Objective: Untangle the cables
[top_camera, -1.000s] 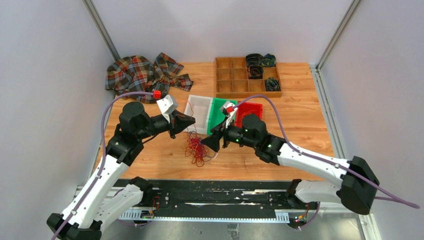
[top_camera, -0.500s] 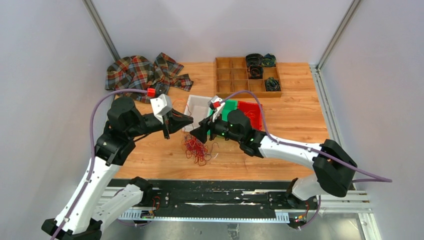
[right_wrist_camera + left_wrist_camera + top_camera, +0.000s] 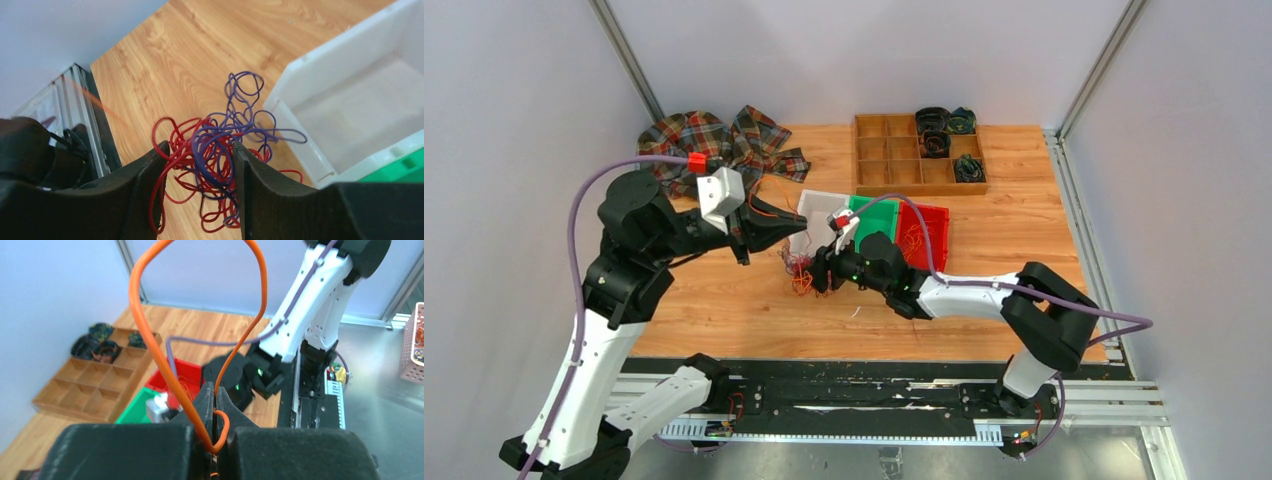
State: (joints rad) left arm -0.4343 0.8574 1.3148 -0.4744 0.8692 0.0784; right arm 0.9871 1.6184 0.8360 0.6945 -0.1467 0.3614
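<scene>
Right wrist, glossy red-purple looped cables (image 3: 215,165)

Ahead of me on the table (image 3: 1024,240), a white bin (image 3: 814,205), green bin (image 3: 874,212) and red bin (image 3: 934,238) sit side by side. Behind them, a wooden tray (image 3: 874,150) holds dark coils (image 3: 936,143) in its right compartments. A plaid cloth (image 3: 694,145) lies far left.

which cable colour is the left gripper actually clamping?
The orange cable: it is pinched in the shut left gripper and loops up from it. The red and purple cables sit bunched between the jaws of the right gripper.

Overhead plus wrist close-ups, cables (image 3: 802,272) shared
</scene>
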